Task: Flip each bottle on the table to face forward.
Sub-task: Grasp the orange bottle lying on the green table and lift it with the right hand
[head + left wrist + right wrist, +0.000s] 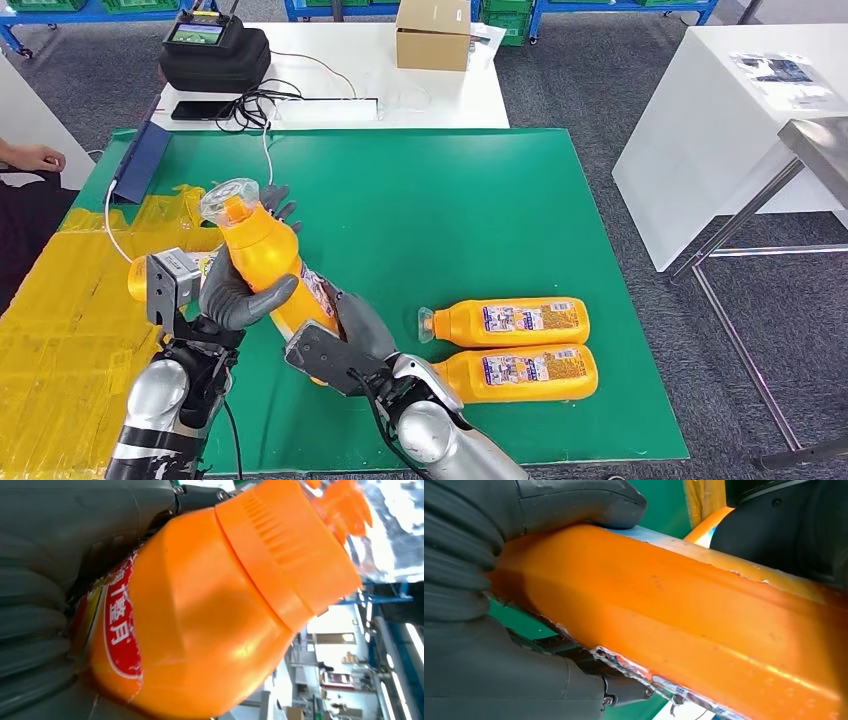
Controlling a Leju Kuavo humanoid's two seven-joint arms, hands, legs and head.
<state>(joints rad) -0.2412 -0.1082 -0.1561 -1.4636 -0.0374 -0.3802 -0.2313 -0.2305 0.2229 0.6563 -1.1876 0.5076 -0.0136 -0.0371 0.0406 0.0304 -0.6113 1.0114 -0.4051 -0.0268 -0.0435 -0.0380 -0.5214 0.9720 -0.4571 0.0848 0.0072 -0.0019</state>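
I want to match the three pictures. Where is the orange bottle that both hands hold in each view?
Head view: orange bottle left of centre, tilted, cap up.
Left wrist view: it covers the middle, cap end toward the picture's upper right.
Right wrist view: its body crosses the frame.
Shared landmark: the bottle itself.
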